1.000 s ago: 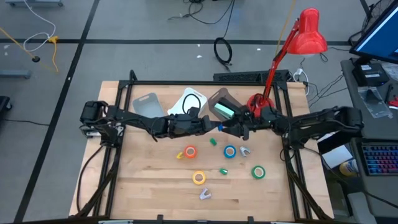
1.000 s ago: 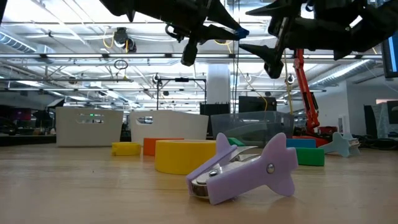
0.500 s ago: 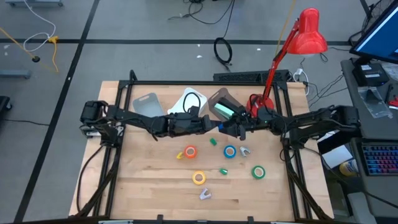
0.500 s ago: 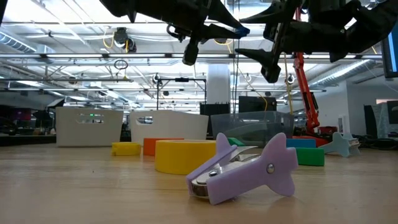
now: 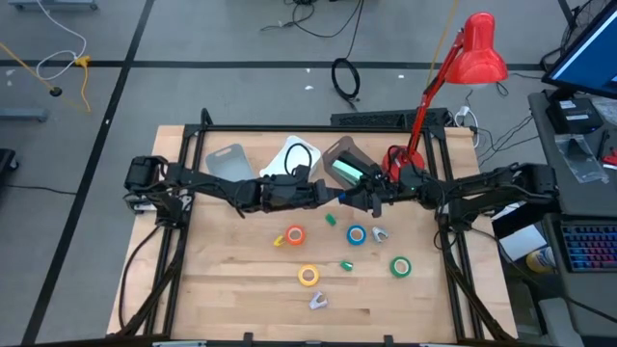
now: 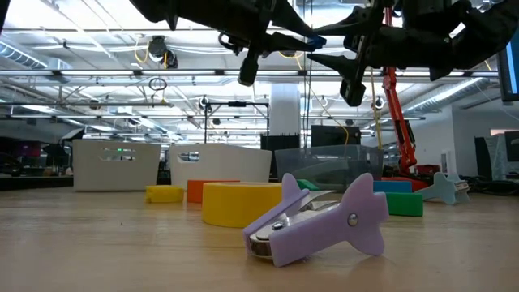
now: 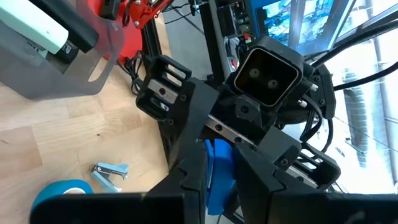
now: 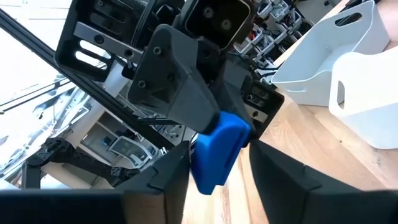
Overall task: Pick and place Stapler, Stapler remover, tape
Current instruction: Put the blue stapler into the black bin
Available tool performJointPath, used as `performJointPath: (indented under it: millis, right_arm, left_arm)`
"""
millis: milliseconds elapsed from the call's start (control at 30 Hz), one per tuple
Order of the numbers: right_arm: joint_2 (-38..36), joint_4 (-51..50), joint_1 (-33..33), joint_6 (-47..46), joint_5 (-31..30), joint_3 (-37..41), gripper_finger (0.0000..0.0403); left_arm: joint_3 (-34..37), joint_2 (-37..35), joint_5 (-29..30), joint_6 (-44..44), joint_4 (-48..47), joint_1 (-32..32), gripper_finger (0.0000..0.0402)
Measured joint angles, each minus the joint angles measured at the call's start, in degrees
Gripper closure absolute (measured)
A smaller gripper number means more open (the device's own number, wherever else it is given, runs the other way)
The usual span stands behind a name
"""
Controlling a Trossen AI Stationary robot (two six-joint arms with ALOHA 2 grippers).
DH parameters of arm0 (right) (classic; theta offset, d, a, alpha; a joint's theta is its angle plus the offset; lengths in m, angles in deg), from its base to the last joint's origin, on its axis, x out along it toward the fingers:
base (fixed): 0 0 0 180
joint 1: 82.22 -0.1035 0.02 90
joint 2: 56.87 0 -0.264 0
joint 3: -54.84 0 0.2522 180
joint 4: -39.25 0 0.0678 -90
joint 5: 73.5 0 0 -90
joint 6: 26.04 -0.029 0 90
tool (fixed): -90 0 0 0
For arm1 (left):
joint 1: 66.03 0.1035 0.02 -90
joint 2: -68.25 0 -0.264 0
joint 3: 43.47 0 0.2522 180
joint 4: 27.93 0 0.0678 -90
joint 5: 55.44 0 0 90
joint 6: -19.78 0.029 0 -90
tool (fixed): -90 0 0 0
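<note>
High above the middle of the table, my left gripper (image 5: 331, 196) and my right gripper (image 5: 351, 200) meet tip to tip around a small blue stapler (image 5: 340, 198). Only the left is shut on it. It also shows as the blue stapler (image 6: 315, 40) in the low view. On the wood lie an orange tape (image 5: 295, 234), a blue tape (image 5: 357, 234), a yellow tape (image 5: 308, 276) and a green tape (image 5: 400, 266). A lilac stapler remover (image 5: 317, 301) lies on its side near the front. A second stapler remover (image 5: 379, 233) lies beside the blue tape. My left gripper pinches the blue stapler's end (image 7: 216, 163) between its two fingers. It comes in level from the table's left, and the stapler is lifted clear of the table. My right gripper has its two fingers on either side of the stapler's other end (image 8: 214, 163), not yet gripping it. It comes in level from the table's right, facing the left gripper.
At the back stand a clear bin (image 5: 344, 162) with a large stapler in it, a white bin (image 5: 294, 157) and a grey bin (image 5: 227, 160). A red lamp (image 5: 477, 53) rises at the back right. Two small green pieces (image 5: 332, 220) (image 5: 347, 265) lie among the tapes.
My right gripper's fingers are drawing together from wide open around the blue stapler that my left gripper holds up. The stapler and my left gripper have stayed where they were.
</note>
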State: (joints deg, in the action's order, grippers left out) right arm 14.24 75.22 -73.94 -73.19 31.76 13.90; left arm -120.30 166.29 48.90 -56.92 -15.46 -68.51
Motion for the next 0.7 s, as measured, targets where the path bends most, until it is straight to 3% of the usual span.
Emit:
performJointPath:
  millis: [333,700]
  right_arm:
    - [0.00,0.31,-0.02,-0.16,0.17,0.02,0.0328]
    - [0.00,0.53,-0.02,0.13,0.05,0.04,0.0339]
  left_arm:
    - [-0.02,0.02,-0.38,0.34,-0.50,0.00,0.0344]
    - [-0.02,0.00,-0.43,1.61,-0.52,0.00,0.0339]
